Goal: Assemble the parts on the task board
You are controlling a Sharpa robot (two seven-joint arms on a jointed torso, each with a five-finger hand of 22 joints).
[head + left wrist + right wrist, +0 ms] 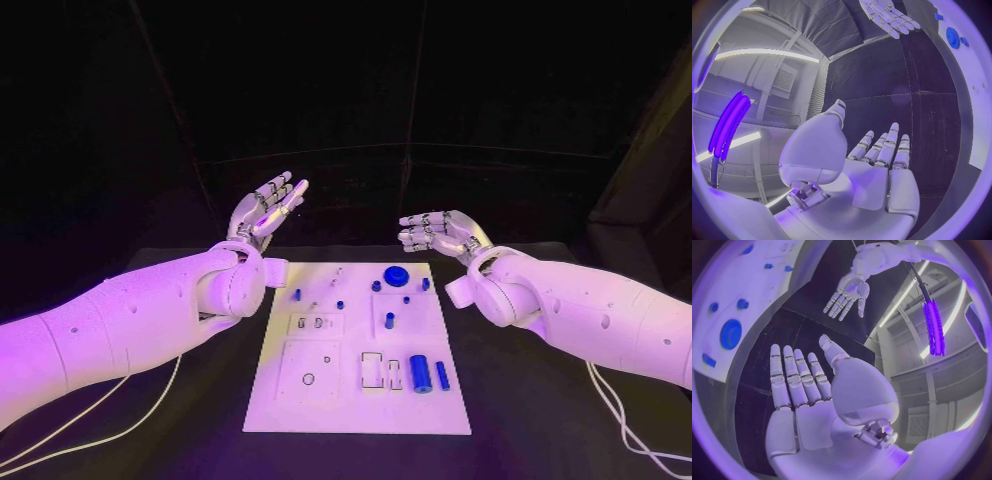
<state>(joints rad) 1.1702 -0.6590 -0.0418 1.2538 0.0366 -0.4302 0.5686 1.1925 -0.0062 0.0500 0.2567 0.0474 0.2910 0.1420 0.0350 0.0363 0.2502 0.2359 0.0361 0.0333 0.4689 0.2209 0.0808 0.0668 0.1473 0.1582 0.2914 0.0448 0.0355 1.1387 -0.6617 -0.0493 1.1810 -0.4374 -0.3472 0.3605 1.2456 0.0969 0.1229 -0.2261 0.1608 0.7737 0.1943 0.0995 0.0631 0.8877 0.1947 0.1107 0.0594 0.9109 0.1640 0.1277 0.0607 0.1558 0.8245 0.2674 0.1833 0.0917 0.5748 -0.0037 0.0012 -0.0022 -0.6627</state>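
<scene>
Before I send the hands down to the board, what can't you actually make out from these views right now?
- Task board, head view: small blue parts too tiny to tell shapes or whether seated.
- Left wrist view: board cut off at the circle's rim; left hand shows, open.
- Right wrist view: board bent at the rim; right hand covers the table below it.

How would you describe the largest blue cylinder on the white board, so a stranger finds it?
Find the white task board mid-table, then its near right corner. There the large blue cylinder lies, thicker than the thin blue rod on its right.
</scene>
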